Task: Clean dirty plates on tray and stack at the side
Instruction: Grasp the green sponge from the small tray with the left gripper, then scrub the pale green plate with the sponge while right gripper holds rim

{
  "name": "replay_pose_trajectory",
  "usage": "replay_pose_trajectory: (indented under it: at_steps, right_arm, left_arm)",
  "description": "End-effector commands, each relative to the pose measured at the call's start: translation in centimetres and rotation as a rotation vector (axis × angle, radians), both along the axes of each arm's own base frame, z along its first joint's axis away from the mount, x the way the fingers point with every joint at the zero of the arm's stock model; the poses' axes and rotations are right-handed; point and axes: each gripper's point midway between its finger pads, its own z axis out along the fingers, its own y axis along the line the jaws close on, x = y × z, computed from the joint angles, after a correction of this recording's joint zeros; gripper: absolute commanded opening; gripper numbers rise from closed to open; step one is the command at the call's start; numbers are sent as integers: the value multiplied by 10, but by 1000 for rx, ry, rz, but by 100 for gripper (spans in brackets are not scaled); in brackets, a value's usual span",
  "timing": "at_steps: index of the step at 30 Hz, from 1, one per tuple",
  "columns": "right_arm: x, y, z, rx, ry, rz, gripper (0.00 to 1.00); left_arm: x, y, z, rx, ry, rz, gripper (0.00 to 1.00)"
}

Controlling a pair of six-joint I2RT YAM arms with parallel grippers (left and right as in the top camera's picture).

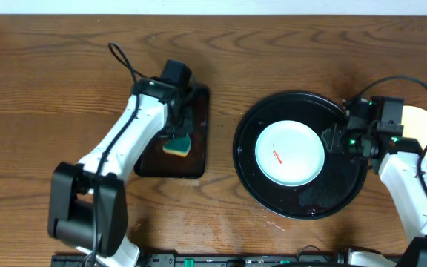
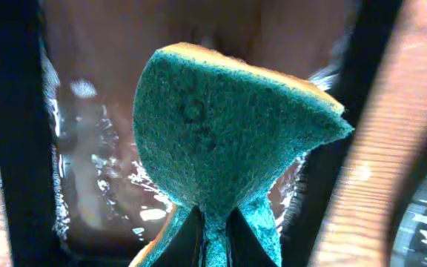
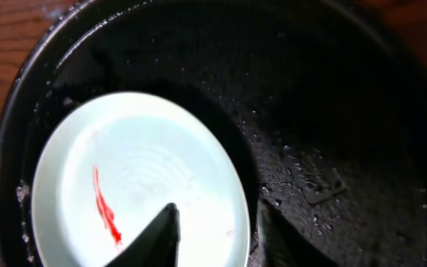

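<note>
Bench (image 1: 50, 59): brown wood, carrying everything.
Tray (image 1: 332, 194): round, glossy black and wet, right of the bench's middle.
Brown tray (image 1: 197, 159): rectangular, left of the bench's middle.
Mint plate (image 1: 289, 152): flat in the Tray, a little left of its centre.
Yellow plate (image 1: 425, 122): by the bench's right edge, partly hidden by the right arm.
Sponge (image 2: 221, 133): green-faced, above the Brown tray.
Left pincer (image 2: 215, 241): clamped on the Sponge.
Right pincer (image 3: 217, 237): narrow gap, fingers above the Mint plate's right rim; it grips nothing.
Red smear (image 3: 104, 208): on the Mint plate.
</note>
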Motion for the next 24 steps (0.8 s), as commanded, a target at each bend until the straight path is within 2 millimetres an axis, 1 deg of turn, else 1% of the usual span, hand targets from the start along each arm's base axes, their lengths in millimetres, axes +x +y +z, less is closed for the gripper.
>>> replay_pose_trajectory:
  at_steps: [1,2,4,6,7,9,11,14,16,17,18,21,22,24]
  right_arm:
    - [-5,7,-10,15,1,47,24]
    - [-5,6,-11,11,0,45,23]
    - [-5,5,-13,5,-2,42,24]
    - [-4,3,-17,-8,5,35,30]
    - [-3,3,-20,-7,8,36,31]
    - [-2,7,-27,4,21,49,34]
    - [-4,13,-38,7,58,70,36]
    - [-10,25,-55,11,108,122,38]
    - [-11,28,-62,3,123,133,29]
    - [-10,28,-63,4,124,134,26]
    - [-9,28,-64,4,125,127,21]
    - [-8,26,-65,8,130,96,4]
    - [-8,26,-65,13,135,86,1]
    - [-10,26,-66,25,154,54,1]
  left_arm:
    - [5,-13,37,-85,-80,-30,7]
    - [5,-14,40,-94,-86,-30,8]
    - [4,-17,46,-119,-99,-32,7]
    - [3,-23,54,-149,-112,-42,7]
    - [4,-26,58,-161,-120,-47,7]
    - [5,-30,66,-167,-138,-60,7]
    - [6,-39,77,-176,-159,-81,7]
    - [5,-58,91,-192,-186,-132,7]
    - [2,-74,95,-203,-202,-173,7]
    - [0,-82,97,-212,-211,-186,7]
    - [-1,-91,97,-222,-215,-190,7]
    - [-4,-116,98,-259,-229,-197,7]
    - [-4,-125,97,-272,-236,-201,8]
    - [-5,-147,97,-313,-244,-225,7]
